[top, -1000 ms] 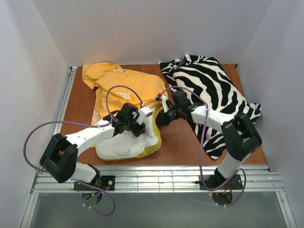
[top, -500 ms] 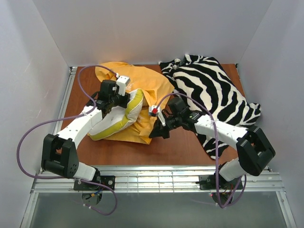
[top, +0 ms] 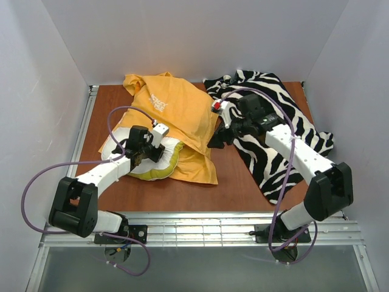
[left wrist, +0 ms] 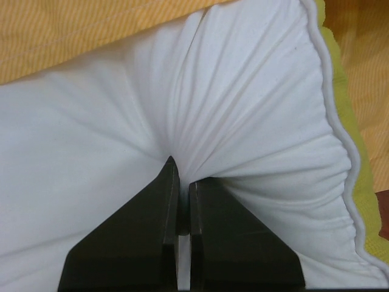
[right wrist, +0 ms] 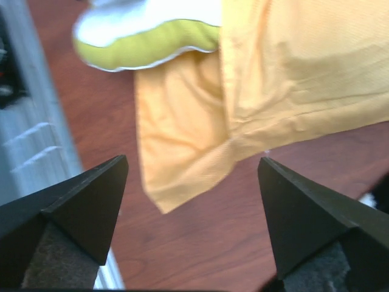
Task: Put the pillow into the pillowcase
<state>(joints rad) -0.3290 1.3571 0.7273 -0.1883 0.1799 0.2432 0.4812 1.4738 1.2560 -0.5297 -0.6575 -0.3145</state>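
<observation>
The orange-yellow pillowcase lies spread from the back of the table toward the front, draped over the pillow. The white pillow with its yellow-green band pokes out at the case's left front edge. My left gripper is shut, pinching a bunched fold of the pillow's white fabric between its fingers. My right gripper hangs open at the case's right edge, over bare table. In the right wrist view the pillowcase corner and the pillow lie beyond the gripper, with nothing between the fingers.
A black-and-white zebra-striped cloth covers the right side of the brown table, under the right arm. White walls close in the back and both sides. A metal rail runs along the near edge.
The right gripper has opened, let go of the pillowcase and drawn back to the right. The left arm has pulled the pillow to the left, with the case now lying over it.
</observation>
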